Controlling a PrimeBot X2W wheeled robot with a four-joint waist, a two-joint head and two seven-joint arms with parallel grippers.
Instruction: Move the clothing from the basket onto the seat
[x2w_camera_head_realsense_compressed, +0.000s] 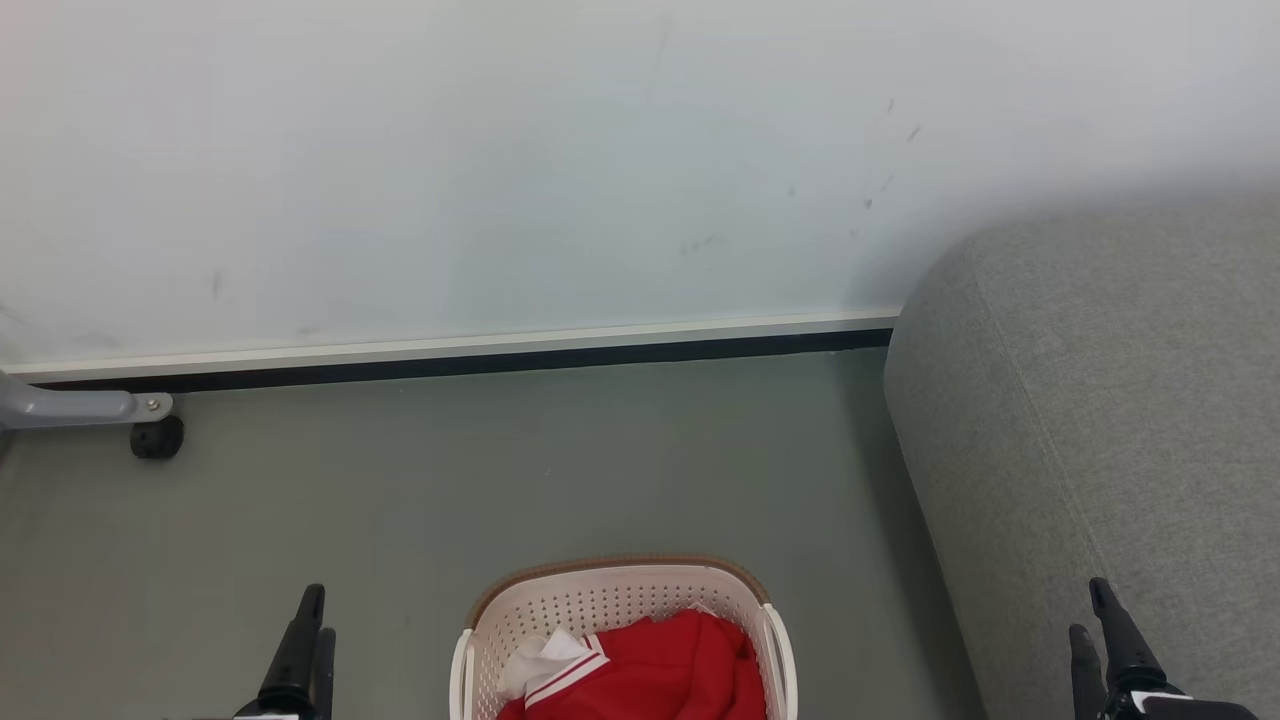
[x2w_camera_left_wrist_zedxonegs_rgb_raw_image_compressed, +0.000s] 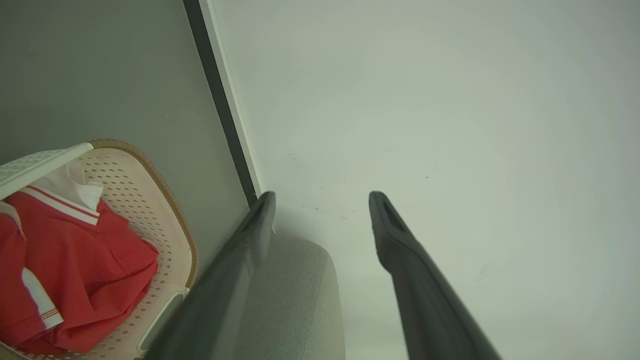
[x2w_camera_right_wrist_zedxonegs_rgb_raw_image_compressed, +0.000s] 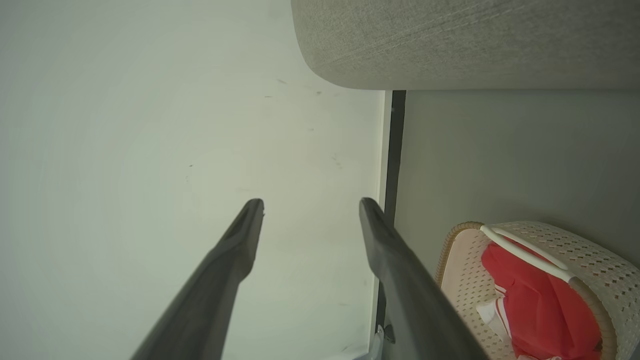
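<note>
The cream-white perforated basket (x2w_camera_head_realsense_compressed: 600, 605) with a brown rim stands on the floor at the bottom centre of the head view. Inside it lies the red clothing (x2w_camera_head_realsense_compressed: 670, 665), showing white striped trim and white lining. The grey woven seat (x2w_camera_head_realsense_compressed: 1110, 400) rises at the right. My left gripper (x2w_camera_head_realsense_compressed: 310, 625) hangs open to the left of the basket, nothing between its fingers. Over the seat's front edge my right gripper (x2w_camera_head_realsense_compressed: 1095, 610) is open and empty too. The wrist views show the basket (x2w_camera_left_wrist_zedxonegs_rgb_raw_image_compressed: 165, 210) (x2w_camera_right_wrist_zedxonegs_rgb_raw_image_compressed: 595, 260), the clothing (x2w_camera_left_wrist_zedxonegs_rgb_raw_image_compressed: 85, 265) (x2w_camera_right_wrist_zedxonegs_rgb_raw_image_compressed: 540, 300) and the seat (x2w_camera_left_wrist_zedxonegs_rgb_raw_image_compressed: 295, 300) (x2w_camera_right_wrist_zedxonegs_rgb_raw_image_compressed: 450, 45).
A pale wall with a white and black skirting strip (x2w_camera_head_realsense_compressed: 450, 355) runs across behind the grey floor. A grey metal leg with a black caster (x2w_camera_head_realsense_compressed: 155, 437) stands at the far left by the wall.
</note>
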